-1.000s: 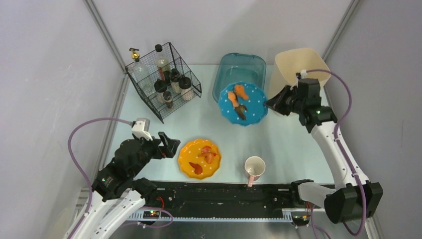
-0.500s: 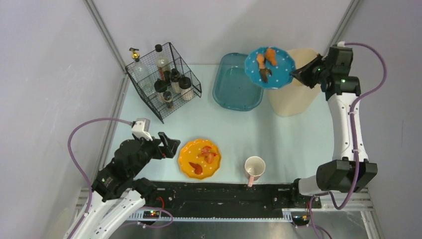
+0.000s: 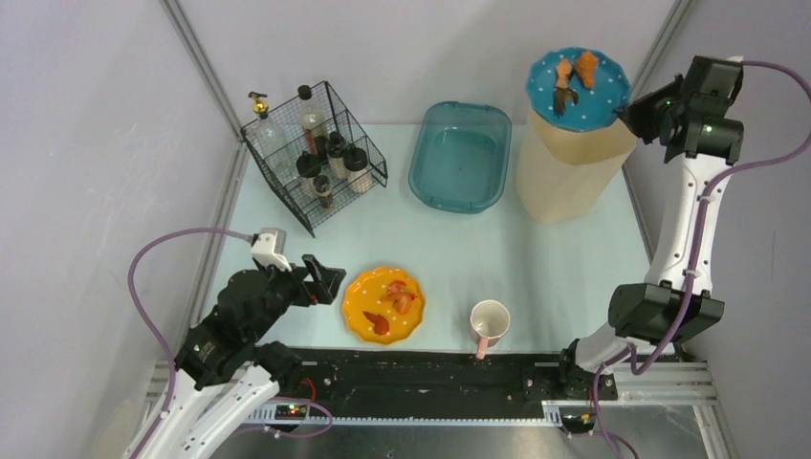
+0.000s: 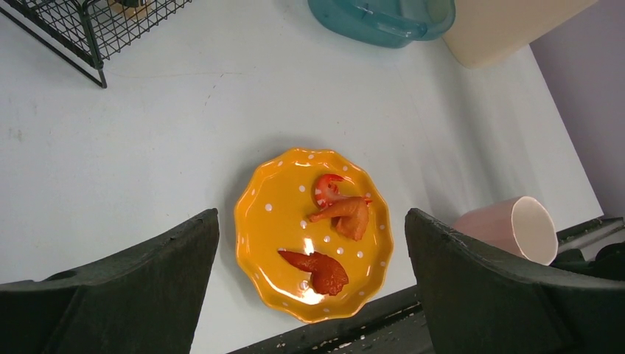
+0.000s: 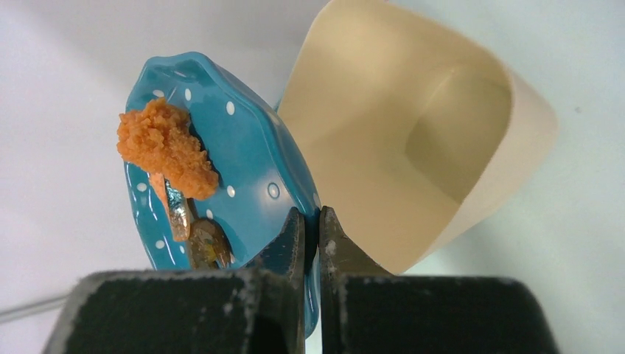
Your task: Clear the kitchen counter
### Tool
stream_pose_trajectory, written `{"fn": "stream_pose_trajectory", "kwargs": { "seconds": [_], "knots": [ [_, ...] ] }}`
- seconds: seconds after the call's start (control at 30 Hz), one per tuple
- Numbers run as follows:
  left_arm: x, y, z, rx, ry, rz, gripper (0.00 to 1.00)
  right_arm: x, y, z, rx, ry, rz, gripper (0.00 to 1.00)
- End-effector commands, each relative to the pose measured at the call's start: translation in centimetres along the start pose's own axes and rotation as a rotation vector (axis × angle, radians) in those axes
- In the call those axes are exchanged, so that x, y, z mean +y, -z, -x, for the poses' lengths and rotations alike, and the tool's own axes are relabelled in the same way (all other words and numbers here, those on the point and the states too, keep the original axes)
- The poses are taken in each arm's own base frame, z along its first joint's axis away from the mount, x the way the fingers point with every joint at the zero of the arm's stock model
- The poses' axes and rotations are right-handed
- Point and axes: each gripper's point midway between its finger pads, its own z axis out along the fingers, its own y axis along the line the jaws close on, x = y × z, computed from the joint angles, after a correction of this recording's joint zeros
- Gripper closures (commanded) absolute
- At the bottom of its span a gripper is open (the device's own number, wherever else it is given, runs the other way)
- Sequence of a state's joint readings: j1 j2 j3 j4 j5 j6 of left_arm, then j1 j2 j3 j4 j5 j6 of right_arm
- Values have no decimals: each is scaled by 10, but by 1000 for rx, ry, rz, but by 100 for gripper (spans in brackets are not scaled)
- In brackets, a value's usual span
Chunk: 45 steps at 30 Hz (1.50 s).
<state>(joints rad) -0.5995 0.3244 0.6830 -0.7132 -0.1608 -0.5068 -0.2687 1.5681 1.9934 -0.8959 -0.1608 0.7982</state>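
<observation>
Tipping the plate (image 3: 598, 103) over the bin (image 3: 564, 177) likely needs a steep tilt. Right claw (image 5: 309, 221) clamps the plate rim; left claw (image 4: 309, 221) gapes.

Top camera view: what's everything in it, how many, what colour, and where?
kitchen counter: one, pale mint-blue, the whole tabletop
wire basket: one, black, far left corner
bottles: several, mostly dark-capped, in the wire basket
tub: one, teal, far middle
bin: one, cream, far right
blue plate: one, white-dotted, held over the bin
scraps: few, orange, on the blue plate
orange plate: one, white-dotted, near left of centre
food pieces: three, red-orange, on the orange plate
mug: one, pale pink, near edge
left gripper: one, black, open, by the orange plate
right gripper: one, black, shut on the blue plate's rim
</observation>
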Motion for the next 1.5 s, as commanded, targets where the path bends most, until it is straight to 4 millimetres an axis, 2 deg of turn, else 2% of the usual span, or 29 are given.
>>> {"fn": "stream_pose_trajectory", "kwargs": {
  "seconds": [0.0, 0.2, 0.37, 0.6, 0.87, 1.03, 1.2, 1.47],
  "knots": [
    [-6, 1, 6, -26, 11, -28, 0, 31, 24, 62, -180, -75, 102, 100],
    [-7, 1, 5, -19, 8, -32, 0, 7, 14, 85, -239, -60, 20, 100],
    [-7, 1, 5, -22, 9, -35, 0, -7, -1, 95, -254, 21, -53, 100],
    [-7, 2, 6, -26, 11, -37, 0, -24, -12, 102, -301, 145, -156, 100],
    [-7, 2, 6, -25, 12, -38, 0, -21, -14, 106, -367, 264, -231, 100],
    [-8, 2, 6, -25, 12, -38, 0, -11, -18, 102, -391, 348, -256, 100],
    [-8, 3, 6, -26, 12, -40, 0, -2, -14, 103, -445, 420, -300, 100],
    [-8, 4, 6, -29, 12, -46, 0, -5, -15, 106, -495, 510, -389, 100]
  ]
}}
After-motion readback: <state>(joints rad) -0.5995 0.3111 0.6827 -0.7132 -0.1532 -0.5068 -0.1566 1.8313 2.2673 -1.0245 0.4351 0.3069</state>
